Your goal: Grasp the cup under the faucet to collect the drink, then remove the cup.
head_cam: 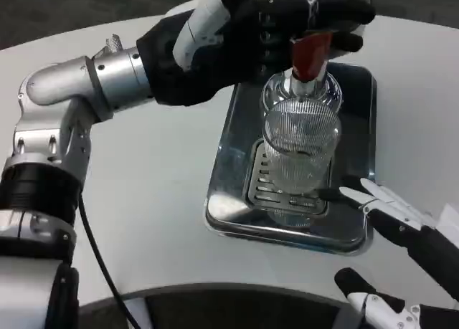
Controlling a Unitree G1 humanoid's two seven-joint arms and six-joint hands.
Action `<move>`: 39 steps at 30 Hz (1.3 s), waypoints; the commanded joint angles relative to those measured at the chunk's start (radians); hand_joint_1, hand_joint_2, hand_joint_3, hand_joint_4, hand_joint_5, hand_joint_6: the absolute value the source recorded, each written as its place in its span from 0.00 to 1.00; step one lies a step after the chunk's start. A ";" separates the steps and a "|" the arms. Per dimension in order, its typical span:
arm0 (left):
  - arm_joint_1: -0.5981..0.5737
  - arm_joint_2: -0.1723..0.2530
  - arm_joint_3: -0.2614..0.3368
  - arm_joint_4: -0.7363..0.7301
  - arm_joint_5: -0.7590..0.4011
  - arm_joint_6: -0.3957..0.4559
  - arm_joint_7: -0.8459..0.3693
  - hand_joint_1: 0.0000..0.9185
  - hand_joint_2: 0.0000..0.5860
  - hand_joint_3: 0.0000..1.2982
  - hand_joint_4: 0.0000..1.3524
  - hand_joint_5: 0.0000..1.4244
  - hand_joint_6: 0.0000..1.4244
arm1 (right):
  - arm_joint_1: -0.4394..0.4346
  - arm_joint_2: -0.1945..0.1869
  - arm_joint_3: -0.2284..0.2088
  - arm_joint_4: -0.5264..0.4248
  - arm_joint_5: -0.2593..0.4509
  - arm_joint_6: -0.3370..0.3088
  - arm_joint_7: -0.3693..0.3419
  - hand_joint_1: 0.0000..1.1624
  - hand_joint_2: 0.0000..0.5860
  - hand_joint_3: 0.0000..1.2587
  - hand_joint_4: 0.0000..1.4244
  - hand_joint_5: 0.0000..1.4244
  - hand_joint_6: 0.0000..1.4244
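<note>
Where one ribbed cup [300,146] stands, left hand [276,28] open over red faucet [310,54], right hand [401,229] released.

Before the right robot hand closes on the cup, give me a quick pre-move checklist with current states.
1. Cup upright under the red faucet: ok.
2. Cup on the drip grate of the metal tray: ok.
3. Left robot hand on the faucet top: ok.
4. Right robot hand gripping the cup: not ok, beside it with fingers spread.
5. Drink flowing or cup level: cannot tell.
</note>
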 commanded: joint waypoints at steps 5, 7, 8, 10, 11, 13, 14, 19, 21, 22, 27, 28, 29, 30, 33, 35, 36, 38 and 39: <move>0.031 0.011 -0.046 -0.019 0.055 -0.052 -0.046 0.00 0.02 0.19 0.01 0.07 0.01 | 0.001 0.004 0.013 -0.014 0.002 0.014 -0.012 0.44 0.82 0.10 0.01 0.00 0.00; 0.038 0.011 -0.049 -0.025 0.059 -0.060 -0.046 0.00 0.02 0.19 0.01 0.06 0.00 | -0.001 0.004 0.017 -0.014 0.000 0.017 -0.014 0.44 0.82 0.10 0.01 0.00 0.00; 0.041 0.011 -0.050 -0.029 0.062 -0.065 -0.045 0.00 0.02 0.20 0.01 0.06 0.00 | -0.003 0.004 0.019 -0.014 -0.001 0.019 -0.014 0.44 0.82 0.10 0.01 0.00 0.00; 0.047 0.011 -0.053 -0.037 0.065 -0.072 -0.045 0.00 0.02 0.20 0.01 0.05 0.00 | -0.004 0.003 0.021 -0.014 -0.002 0.021 -0.014 0.44 0.82 0.10 0.01 0.00 0.00; 0.050 0.012 -0.055 -0.041 0.066 -0.076 -0.044 0.00 0.02 0.20 0.01 0.05 0.00 | -0.005 0.003 0.023 -0.014 -0.002 0.023 -0.014 0.44 0.82 0.10 0.01 0.00 0.00; 0.057 0.014 -0.059 -0.051 0.070 -0.085 -0.041 0.00 0.02 0.20 0.00 0.05 0.00 | -0.007 0.003 0.025 -0.014 -0.003 0.025 -0.014 0.44 0.82 0.10 0.01 0.00 0.00; 0.061 0.015 -0.061 -0.056 0.071 -0.089 -0.039 0.00 0.02 0.20 0.00 0.05 0.00 | -0.008 0.003 0.027 -0.014 -0.004 0.026 -0.015 0.44 0.82 0.10 0.01 0.00 0.00; 0.077 0.020 -0.071 -0.082 0.077 -0.113 -0.027 0.00 0.02 0.20 0.00 0.05 0.00 | -0.012 0.005 0.034 -0.014 -0.008 0.030 -0.016 0.44 0.82 0.10 0.01 0.00 0.00; 0.080 0.023 -0.076 -0.091 0.080 -0.123 -0.021 0.00 0.02 0.21 0.00 0.04 0.00 | -0.013 0.005 0.034 -0.014 -0.008 0.031 -0.017 0.44 0.82 0.10 0.01 0.00 0.00; 0.081 0.024 -0.079 -0.094 0.080 -0.126 -0.019 0.00 0.02 0.21 0.00 0.04 0.00 | -0.013 0.005 0.034 -0.014 -0.007 0.032 -0.017 0.44 0.82 0.10 0.01 0.00 0.00; 0.090 0.029 -0.091 -0.120 0.084 -0.140 -0.012 0.00 0.02 0.21 0.00 0.04 0.00 | -0.009 0.005 0.035 -0.014 -0.007 0.036 -0.020 0.44 0.82 0.10 0.01 0.00 0.00; 0.092 0.029 -0.092 -0.120 0.086 -0.141 -0.010 0.00 0.02 0.22 0.00 0.04 0.00 | -0.008 0.005 0.035 -0.014 -0.007 0.036 -0.021 0.44 0.82 0.10 0.02 0.00 0.00; 0.094 0.028 -0.092 -0.120 0.088 -0.141 -0.008 0.00 0.02 0.22 0.00 0.04 0.00 | -0.007 0.005 0.036 -0.014 -0.007 0.036 -0.022 0.44 0.82 0.10 0.02 0.00 0.00; 0.096 0.028 -0.091 -0.119 0.091 -0.143 -0.008 0.00 0.02 0.22 0.00 0.04 0.00 | -0.007 0.005 0.036 -0.014 -0.007 0.037 -0.023 0.44 0.82 0.10 0.02 0.00 0.00; 0.099 0.028 -0.092 -0.123 0.094 -0.149 -0.008 0.00 0.02 0.22 0.00 0.04 0.00 | -0.009 0.005 0.038 -0.014 -0.007 0.041 -0.026 0.44 0.82 0.10 0.02 0.00 0.00; 0.101 0.029 -0.094 -0.125 0.097 -0.156 -0.008 0.00 0.02 0.22 0.00 0.04 0.00 | -0.011 0.006 0.038 -0.014 -0.008 0.044 -0.028 0.44 0.82 0.10 0.02 0.00 0.00; 0.101 0.029 -0.095 -0.127 0.099 -0.158 -0.006 0.00 0.02 0.22 0.00 0.03 0.00 | -0.012 0.005 0.040 -0.014 -0.009 0.047 -0.028 0.44 0.82 0.10 0.02 0.00 0.00; 0.103 0.030 -0.099 -0.128 0.106 -0.166 -0.003 0.00 0.02 0.22 0.00 0.03 0.00 | -0.013 0.005 0.044 -0.014 -0.011 0.049 -0.030 0.44 0.82 0.10 0.02 0.00 0.00; 0.103 0.030 -0.100 -0.127 0.108 -0.170 -0.001 0.00 0.02 0.23 0.00 0.03 0.00 | -0.013 0.004 0.046 -0.014 -0.013 0.050 -0.031 0.44 0.82 0.10 0.02 0.00 0.00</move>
